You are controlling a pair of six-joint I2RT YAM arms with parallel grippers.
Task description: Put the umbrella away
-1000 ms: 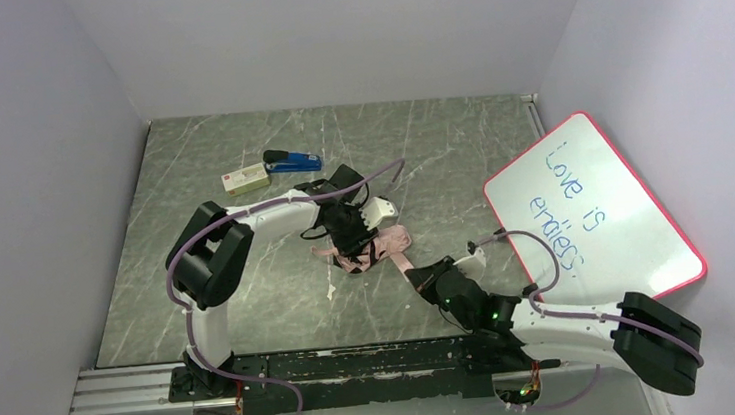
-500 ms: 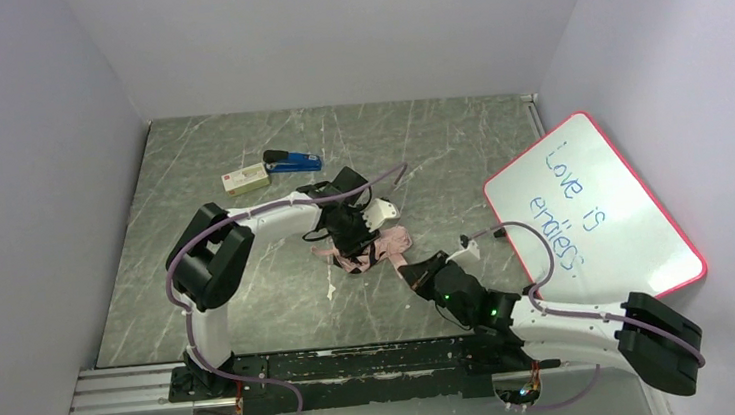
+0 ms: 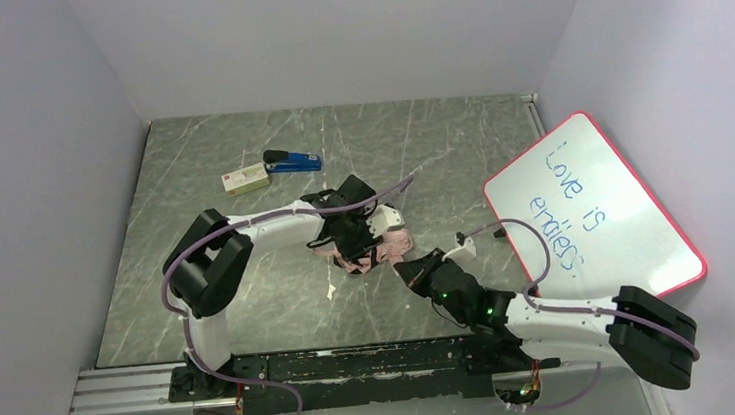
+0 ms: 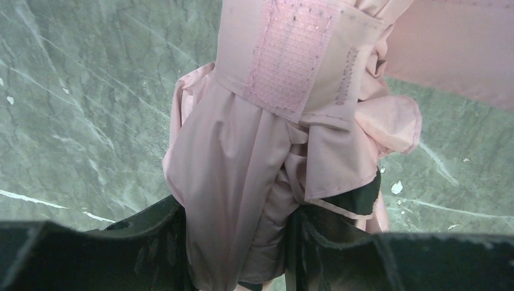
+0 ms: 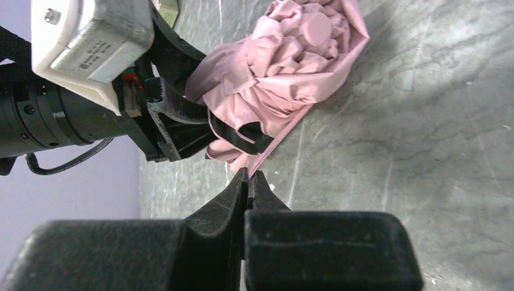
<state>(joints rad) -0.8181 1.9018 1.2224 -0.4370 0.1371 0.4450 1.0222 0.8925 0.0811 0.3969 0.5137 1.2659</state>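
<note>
Starting nearest the camera, a black rail carries both arm bases along the front edge of a grey-green marbled desk, shut in by plain pale walls on three sides. The umbrella lies crumpled into a pink bundle near the middle of the desk. Just on its near side, the right arm stretches low and almost flat from the right corner. The right hand has its fingers pressed together, with the thin pink strap running in between their tips. The left arm bends at the elbow and reaches across from the umbrella's left. The left hand is clamped on the bunched fabric, one finger on each side. Right of the umbrella a red-rimmed whiteboard leans on the wall. Beyond the umbrella, to its left, lie a small box and a blue stapler.
</note>
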